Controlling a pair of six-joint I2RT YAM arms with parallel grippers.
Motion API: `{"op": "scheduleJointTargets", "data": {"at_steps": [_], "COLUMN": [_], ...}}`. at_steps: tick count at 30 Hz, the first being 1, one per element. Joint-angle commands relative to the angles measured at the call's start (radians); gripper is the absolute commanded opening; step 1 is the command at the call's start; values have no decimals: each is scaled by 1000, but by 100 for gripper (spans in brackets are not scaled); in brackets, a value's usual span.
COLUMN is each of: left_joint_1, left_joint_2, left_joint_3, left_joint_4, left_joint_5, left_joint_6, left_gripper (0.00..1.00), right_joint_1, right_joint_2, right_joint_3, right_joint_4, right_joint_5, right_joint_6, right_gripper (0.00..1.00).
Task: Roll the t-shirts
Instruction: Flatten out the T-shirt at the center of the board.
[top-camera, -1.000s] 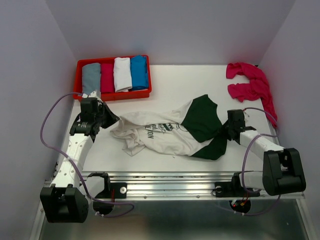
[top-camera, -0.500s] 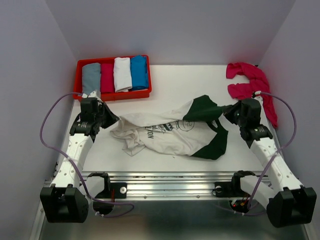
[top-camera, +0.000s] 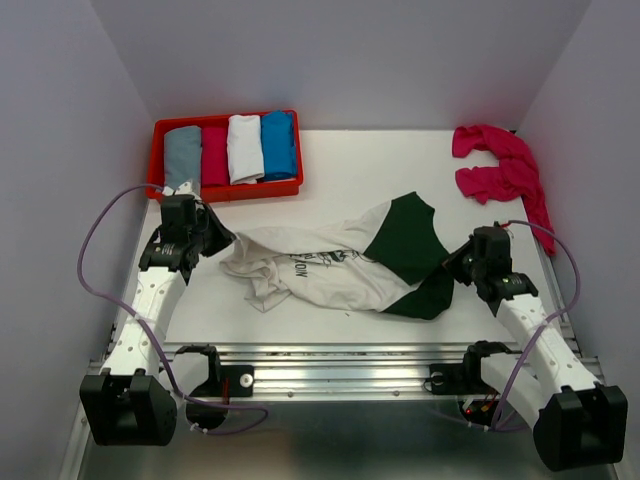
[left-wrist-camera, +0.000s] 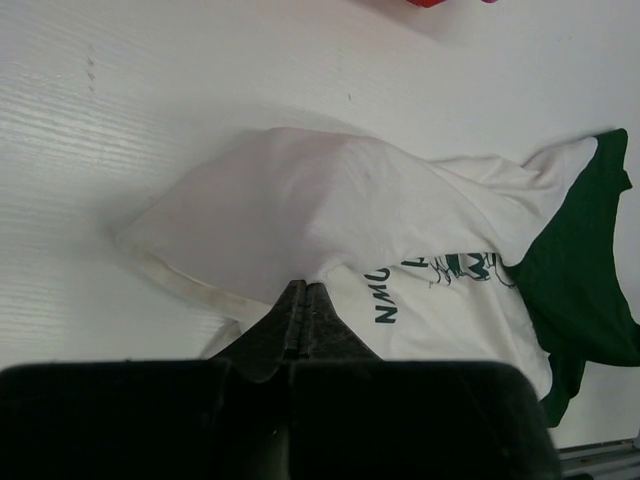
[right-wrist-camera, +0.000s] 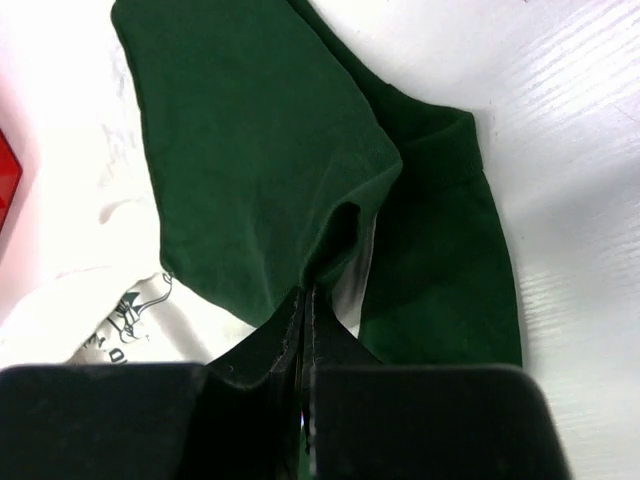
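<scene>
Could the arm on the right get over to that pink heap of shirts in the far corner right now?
Probably yes, once it lets go. The right tool is shut on the green sleeve of the white t-shirt; nothing stands between it and the pink t-shirts, which lie on its own side.

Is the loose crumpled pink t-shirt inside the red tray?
No, the crumpled pink t-shirt lies on the table at the far right, apart from the red tray at the far left.

one cream t-shirt (top-camera: 320, 275), one pink heap (top-camera: 500, 165), four rolled shirts (top-camera: 245, 148), one red tray (top-camera: 230, 192)
</scene>
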Motion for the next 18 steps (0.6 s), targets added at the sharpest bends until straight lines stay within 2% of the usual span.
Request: {"op": "scheduleJointTargets", "data": {"at_steps": [1,2,4,5,6,8,9,10,13,18], "left_joint_1": [-1,-1,-1,-1,-1,-1,-1,-1,-1,-2], "left_joint_2": [-31,-31,-34,-38,-43,-72,-90,-98,-95,-72], "left_joint_3": [-3,-6,-12,-14,-17,-17,-9,-8,5,-58], "left_joint_4": [-3,-17,-41,-49,-57,-77,-83,-93,-127,-106], "left_joint_5": [-41,-43,-49,-58,-66,-83,-92,-98,-138,-101], "left_joint_6": [12,12,6,4,3,-10,-16,-22,-52,-180], "left_gripper": [0,0,16,25,49,64,76,81,81,62], "right_joint_1": [6,6,6,6,6,6,6,6,6,6], "right_joint_2": [20,22,15,9,2,-30,-41,-57,-70,-61], "right_joint_3": [87,93,99,101,101,102,102,102,101,82], "right_joint_4": [38,35,26,17,6,-32,-53,-64,-89,-89], "right_joint_5": [16,16,20,26,36,74,88,111,131,114], "right_joint_6": [4,3,3,3,3,-5,-10,-14,-26,-14], "right_gripper": [1,1,1,1,1,1,1,1,1,1]}}
